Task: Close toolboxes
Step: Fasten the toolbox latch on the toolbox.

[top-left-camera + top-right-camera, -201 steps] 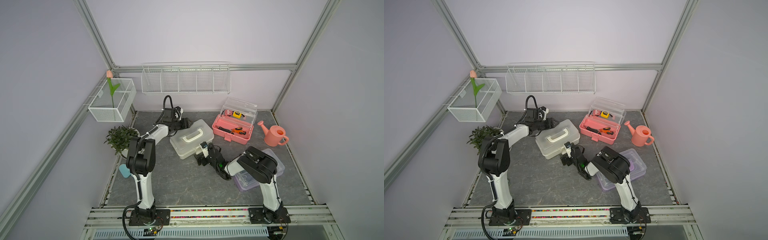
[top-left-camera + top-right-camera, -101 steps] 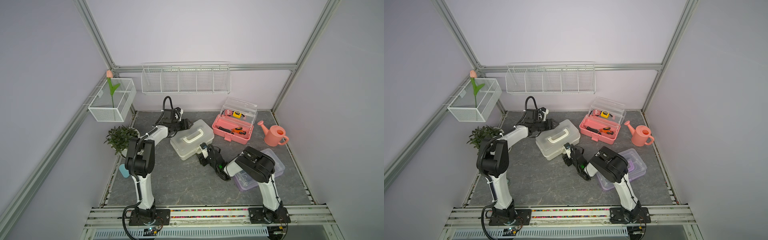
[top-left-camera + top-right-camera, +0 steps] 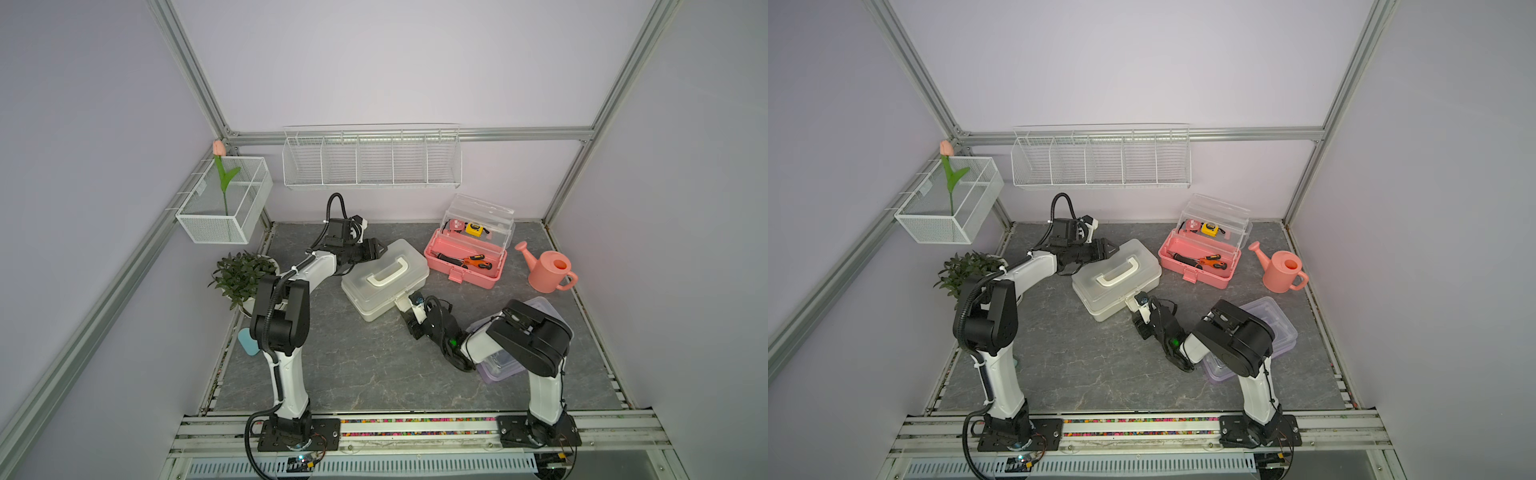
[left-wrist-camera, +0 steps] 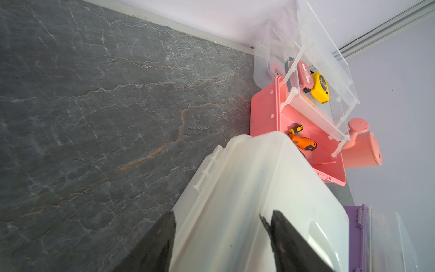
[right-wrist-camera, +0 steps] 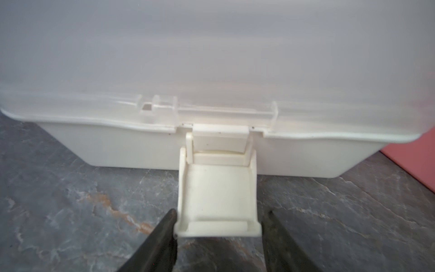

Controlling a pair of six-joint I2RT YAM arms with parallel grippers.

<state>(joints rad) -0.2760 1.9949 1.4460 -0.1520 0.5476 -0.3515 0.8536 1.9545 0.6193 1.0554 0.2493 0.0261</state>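
Note:
The white toolbox [image 3: 384, 278] sits mid-table with its clear lid down and its white latch [image 5: 217, 195] flipped outward. My right gripper [image 5: 219, 214] is shut on the sides of that latch, low at the box's front. At the box's back left corner, my left gripper [image 4: 217, 214] is part open over the white toolbox [image 4: 259, 188], one finger on the lid and one outside the rim. The pink toolbox [image 3: 465, 266] stands open at the back right, clear lid up, with tools inside. The purple toolbox [image 3: 1279, 324] lies partly behind my right arm.
A pink watering can [image 3: 548, 272] stands at the right edge, a potted plant [image 3: 243, 274] at the left. Two white wire baskets [image 3: 372, 160] [image 3: 224, 203] hang on the walls, one holding a tulip. A light blue object [image 3: 247, 340] lies by the left arm's base.
My right gripper's jaws have narrowed around the white toolbox's latch. The left arm and the toolboxes have hardly moved.

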